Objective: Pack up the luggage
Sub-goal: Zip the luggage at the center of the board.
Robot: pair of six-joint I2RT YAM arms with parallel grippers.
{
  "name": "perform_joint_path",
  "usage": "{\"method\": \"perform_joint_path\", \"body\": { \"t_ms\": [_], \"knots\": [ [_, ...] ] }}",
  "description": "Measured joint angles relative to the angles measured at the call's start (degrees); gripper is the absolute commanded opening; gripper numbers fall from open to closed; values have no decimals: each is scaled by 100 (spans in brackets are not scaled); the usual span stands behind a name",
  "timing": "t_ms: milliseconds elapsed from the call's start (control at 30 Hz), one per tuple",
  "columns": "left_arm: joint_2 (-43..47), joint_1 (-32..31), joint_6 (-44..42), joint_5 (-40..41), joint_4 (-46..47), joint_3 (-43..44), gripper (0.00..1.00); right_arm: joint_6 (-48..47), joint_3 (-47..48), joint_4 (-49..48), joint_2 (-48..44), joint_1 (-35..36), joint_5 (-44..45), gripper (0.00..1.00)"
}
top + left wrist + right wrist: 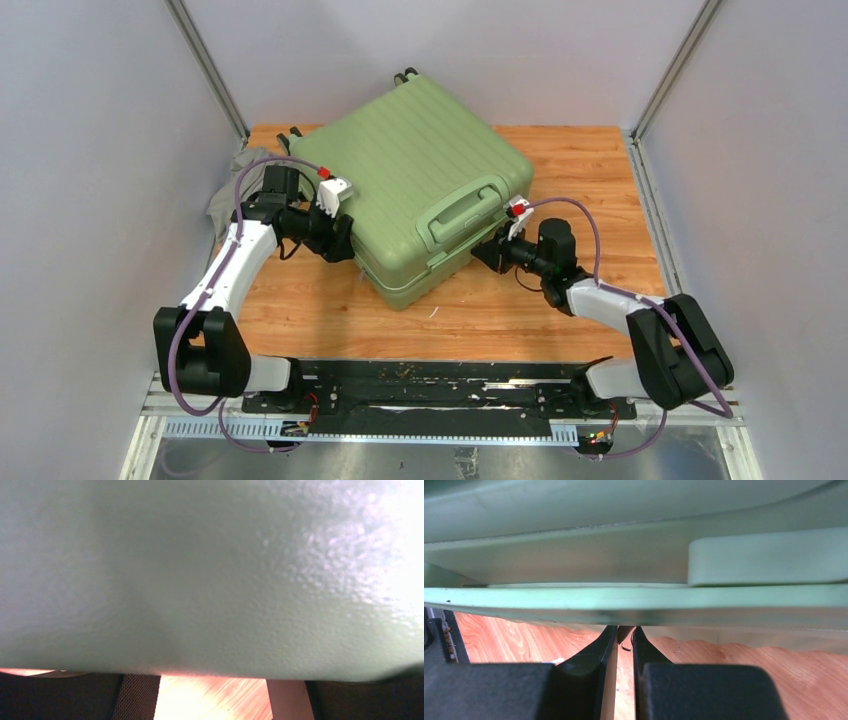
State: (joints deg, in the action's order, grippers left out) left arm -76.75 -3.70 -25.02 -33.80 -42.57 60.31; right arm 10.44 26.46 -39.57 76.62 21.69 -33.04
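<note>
**Luggage closed on table, one gripper at each near side**

**1. Luggage.** We find the luggage (420,170) closed and lying flat on the table (580,170). It is turned so that one corner points toward the arm bases. The handle (462,212) runs along its near-right edge. The wheels (405,73) show at the far corner. A grey cloth (228,192) lies at the table's left edge, beside the luggage and partly hidden by the left arm.

**2. Left gripper.** The left gripper (343,240) is tilted above the table and set against the near-left side of the luggage, close to the near corner. In the wrist view the green shell fills almost the whole frame and is blurred. The left fingers (60,695) stand wide apart along the bottom edge, with table showing between them. We see them close to the shell but not clamped on it.

**3. Right gripper.** The right gripper (482,257) is low at the near-right side, below the handle. In the wrist view the right fingers (584,675) are drawn close together, with only a thin slit between them. Their tips reach just under the shell's lower rim. A small dark item sits at the tips. We cannot tell what it is, nor whether it is gripped.
</note>
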Motion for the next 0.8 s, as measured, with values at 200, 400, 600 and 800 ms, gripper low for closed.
{"method": "perform_joint_path", "body": {
  "t_ms": [200, 400, 600, 800],
  "knots": [
    [63, -17, 70, -26, 74, -87, 65, -286, -31, 348, -319, 195, 315, 0],
    [63, -59, 214, -22, 96, -107, 62, -492, -109, 658, -743, 826, 981, 0],
    [129, -129, 367, -79, 339, -256, 60, -588, -188, 767, -1193, 1996, 1657, 0],
    [146, -411, 684, -138, 553, -417, 60, -605, -234, 706, -1294, 2894, 2417, 0]
  ]
}}
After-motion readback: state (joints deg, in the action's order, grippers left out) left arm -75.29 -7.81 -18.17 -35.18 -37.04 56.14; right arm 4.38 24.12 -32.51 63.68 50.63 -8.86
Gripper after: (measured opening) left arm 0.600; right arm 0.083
